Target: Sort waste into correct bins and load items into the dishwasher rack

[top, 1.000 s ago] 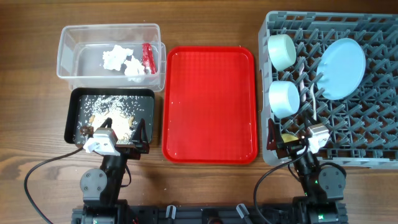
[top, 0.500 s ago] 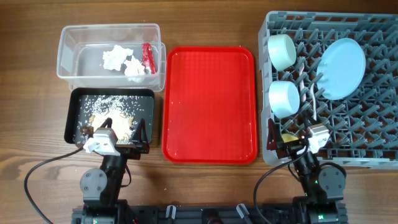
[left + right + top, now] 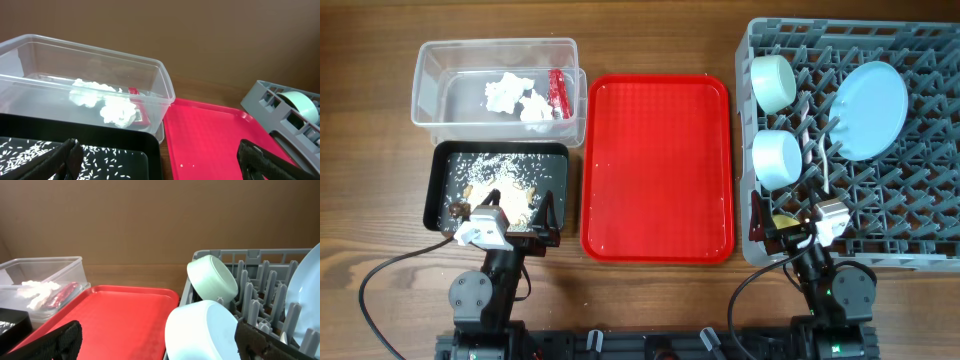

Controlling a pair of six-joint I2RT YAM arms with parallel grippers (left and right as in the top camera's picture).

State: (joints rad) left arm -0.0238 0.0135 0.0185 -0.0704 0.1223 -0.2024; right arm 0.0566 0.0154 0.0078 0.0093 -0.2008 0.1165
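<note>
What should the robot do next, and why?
Probably park both arms. The crumpled white tissue and red wrapper strip lie in the clear plastic tub, rice scraps in the black rectangular tray, the pale blue round plate and bowls in the grey lattice rack; left gripper and right gripper are open, empty.

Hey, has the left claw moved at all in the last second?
No. The left claw sits at the same spot over the near edge of the shallow black rectangular tray, open as before.
</note>
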